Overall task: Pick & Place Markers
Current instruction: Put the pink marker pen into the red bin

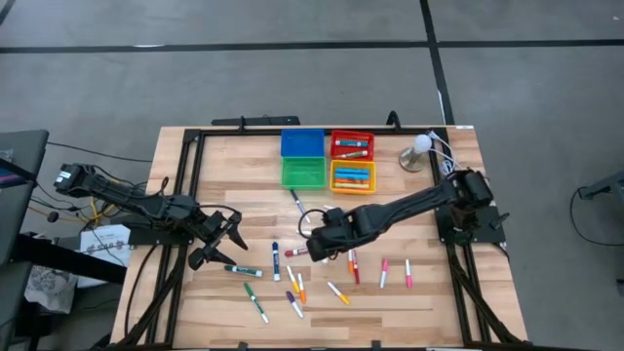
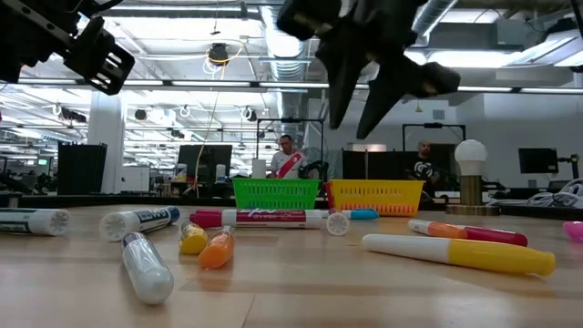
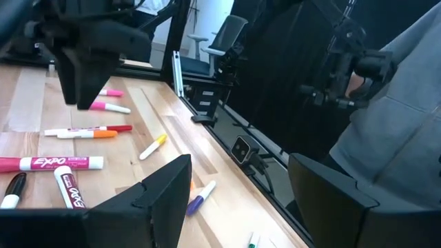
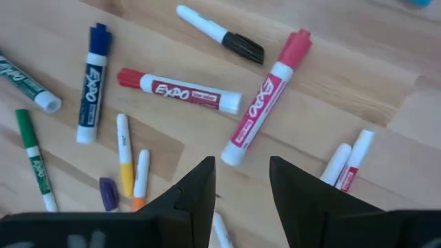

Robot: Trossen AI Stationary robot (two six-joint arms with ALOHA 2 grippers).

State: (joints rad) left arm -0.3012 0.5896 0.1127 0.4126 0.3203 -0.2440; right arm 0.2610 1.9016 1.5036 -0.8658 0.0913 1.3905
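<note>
Now the right gripper (image 1: 314,237) hangs over the middle of the desk (image 1: 429,292), fingers parted around nothing, just above a pink-capped marker (image 4: 264,94) and a red-capped one (image 4: 180,92) that lie close together beneath it. The markers (image 1: 322,273) are short sticks, mostly white barrels with bright caps, some printed with lettering; they lie scattered across the middle and toward the desk's near edge. A blue-capped one (image 4: 91,83) lies beside the red-capped one, a black-capped one (image 4: 220,34) lies farther out toward the bins, and thin yellow, orange and purple sticks sit nearer the front. More markers rest in the red bin (image 1: 352,144) and the orange bin (image 1: 353,176) near the far edge, though how many is hard to tell from above. The left gripper (image 1: 222,239) hovers over the desk's left side, fingers spread wide and empty, near a green-capped marker (image 1: 240,268).
</note>
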